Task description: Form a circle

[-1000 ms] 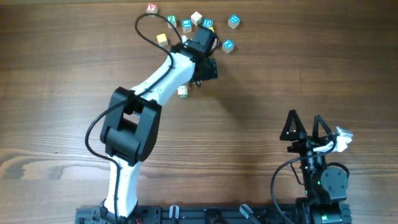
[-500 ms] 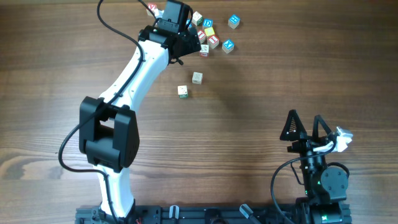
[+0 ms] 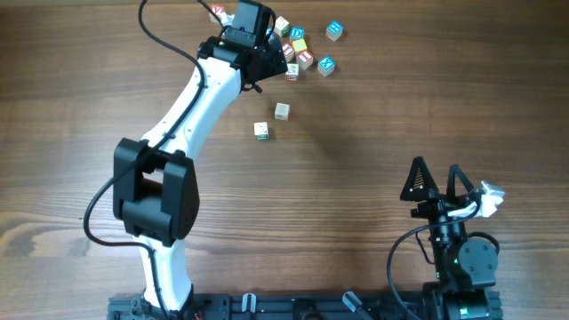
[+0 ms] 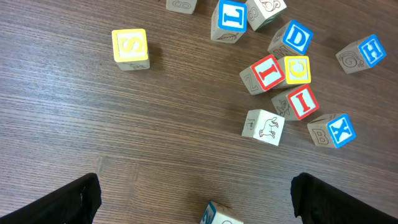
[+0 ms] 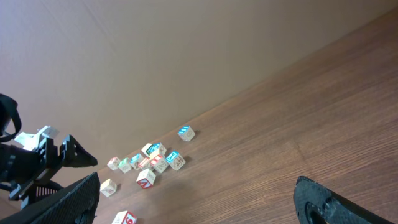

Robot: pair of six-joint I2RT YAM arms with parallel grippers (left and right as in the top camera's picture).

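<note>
Small wooden letter cubes lie in a loose clump at the table's far edge, and no circle shows among them. In the left wrist view I see a red I cube [image 4: 264, 73], a yellow C cube [image 4: 296, 70], a second red I cube [image 4: 295, 102], a whitish animal cube [image 4: 263, 127] and a blue X cube [image 4: 333, 130]. My left gripper [image 4: 196, 186] [image 3: 265, 60] hangs open above the wood just short of them, holding nothing. A blue-edged cube [image 4: 217, 214] sits between its fingers at the frame's bottom edge. My right gripper [image 3: 436, 178] [image 5: 196, 193] rests open near the front right, far from the cubes.
A yellow S cube [image 4: 130, 48] lies apart to the left, with blue L [image 4: 231, 18], D [image 4: 292, 38] and H [image 4: 362, 55] cubes behind the clump. Two stray cubes [image 3: 282, 111] [image 3: 260, 131] sit nearer the table's middle. The left arm [image 3: 191, 116] crosses the left half.
Over the last second my left arm swung back and to the left, off the spot right of the stray cube. One more cube now shows there. The right arm has not moved.
</note>
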